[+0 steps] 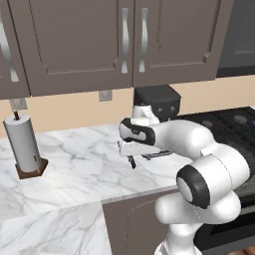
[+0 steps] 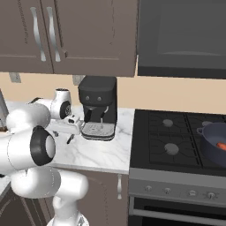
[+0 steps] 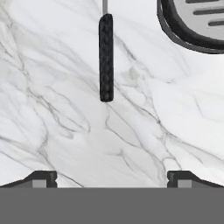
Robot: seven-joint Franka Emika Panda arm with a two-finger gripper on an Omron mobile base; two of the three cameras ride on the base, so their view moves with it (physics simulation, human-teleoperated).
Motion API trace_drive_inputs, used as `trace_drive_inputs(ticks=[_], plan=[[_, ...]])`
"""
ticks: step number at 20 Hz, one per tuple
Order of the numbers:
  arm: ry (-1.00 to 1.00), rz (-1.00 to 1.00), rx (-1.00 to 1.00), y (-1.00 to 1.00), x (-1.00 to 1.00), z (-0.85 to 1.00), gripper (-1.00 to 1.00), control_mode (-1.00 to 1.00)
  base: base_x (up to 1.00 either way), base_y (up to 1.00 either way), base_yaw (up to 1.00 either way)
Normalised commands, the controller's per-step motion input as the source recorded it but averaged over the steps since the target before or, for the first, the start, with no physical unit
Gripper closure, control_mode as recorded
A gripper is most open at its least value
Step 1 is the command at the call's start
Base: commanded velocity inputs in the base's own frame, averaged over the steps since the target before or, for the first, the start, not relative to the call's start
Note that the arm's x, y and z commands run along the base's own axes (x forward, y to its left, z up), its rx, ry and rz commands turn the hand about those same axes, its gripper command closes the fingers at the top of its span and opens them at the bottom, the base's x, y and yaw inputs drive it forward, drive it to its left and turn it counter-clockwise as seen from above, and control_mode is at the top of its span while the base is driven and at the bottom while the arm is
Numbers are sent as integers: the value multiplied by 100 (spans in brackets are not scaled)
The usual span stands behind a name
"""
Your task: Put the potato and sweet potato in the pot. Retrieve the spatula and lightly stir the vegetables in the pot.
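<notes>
In the hand view the spatula's black handle [image 3: 106,57] lies on the white marble counter, its thin metal shaft running off the top edge; the head is out of frame. My gripper [image 3: 111,179] hovers above the handle's near end, open, with nothing between its fingertips [image 3: 41,178]. From the base views the gripper [image 1: 132,162] [image 2: 69,137] points down at the counter left of the coffee machine. The dark blue-grey pot [image 2: 211,140] stands on the stove's right side, and the orange-red sweet potato [image 2: 222,145] shows inside it. The potato is in view.
A black coffee machine [image 2: 99,106] [image 1: 157,102] stands against the wall just right of the gripper; its drip tray [image 3: 192,22] shows at the hand view's top right. A paper towel holder [image 1: 24,144] is at the counter's left. The black stove [image 2: 174,141] lies to the right.
</notes>
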Motion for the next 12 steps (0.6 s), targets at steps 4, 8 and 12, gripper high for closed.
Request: trace_drive_inputs(ticks=[4,8,12], plan=[[0,0,0,4,22,-54,-100,-100,0,0,0],[-3,0,0,1,13,-42,-100,-100,0,0,0],[-9,0,0,4,2,-28,-100,-100,0,0,0]])
